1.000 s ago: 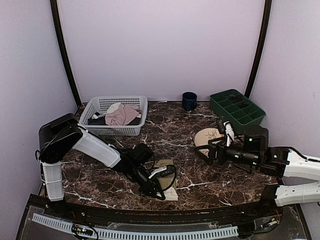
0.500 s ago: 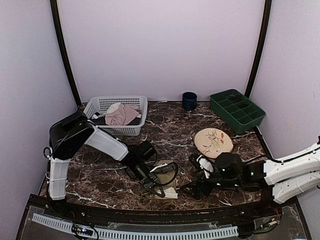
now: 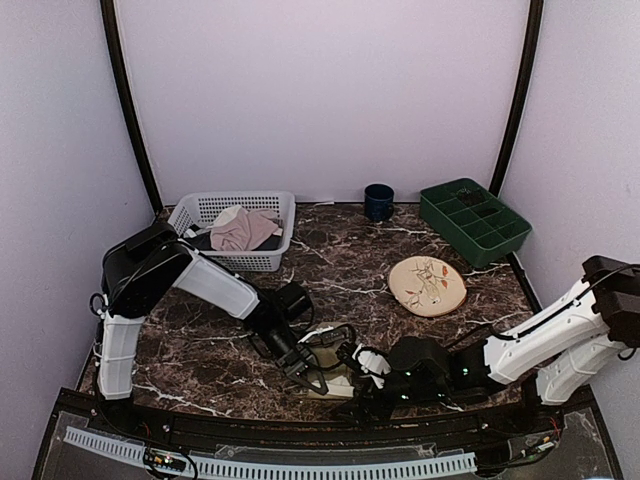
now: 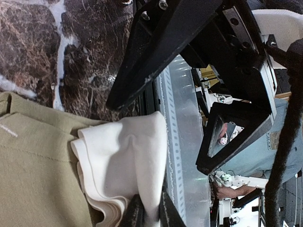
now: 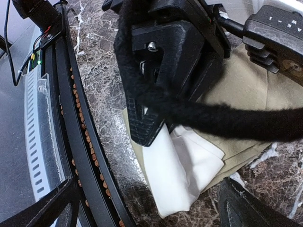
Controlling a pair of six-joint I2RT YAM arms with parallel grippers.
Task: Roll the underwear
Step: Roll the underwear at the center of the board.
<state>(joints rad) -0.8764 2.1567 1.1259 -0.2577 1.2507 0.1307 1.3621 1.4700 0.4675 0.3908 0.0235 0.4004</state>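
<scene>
Scene: two robot arms crowd over the underwear (image 4: 38, 156) at the near lip of the marble counter (image 3: 340, 260), both hands low and almost nose to nose.
Garment: olive-khaki cloth lies flat on the counter, its cream waistband (image 4: 125, 156) folded over in several layers on the side closest to the arm bases (the fold reads as the start of a roll, not a finished one).
Left hand (image 4: 147, 215): closed down on the folded waistband, with a pinch of cream cloth caught between its tips at the bottom of its own wrist view.
Right hand (image 3: 360, 388): spread wide and holding nothing. Its two fingers (image 5: 52, 208) frame the cream fold from the side, while the left hand's body and a black cable (image 5: 199, 113) fill the space in front of it.
Step in hand: judged to be an early turn of the roll, with most of the olive body not yet wound.
Risk, collision: the hands are nearly touching, so if the right one closes or pushes in, it could clamp the cable or strike the left hand rather than cloth.
Risk, slip: the pinch takes only a small part of the waistband, so a pull could let the soft layers slide out and the fold fall open.
Risk, edge: the cloth sits right by the counter's front lip, and a drag toward the bases could carry it over.
</scene>
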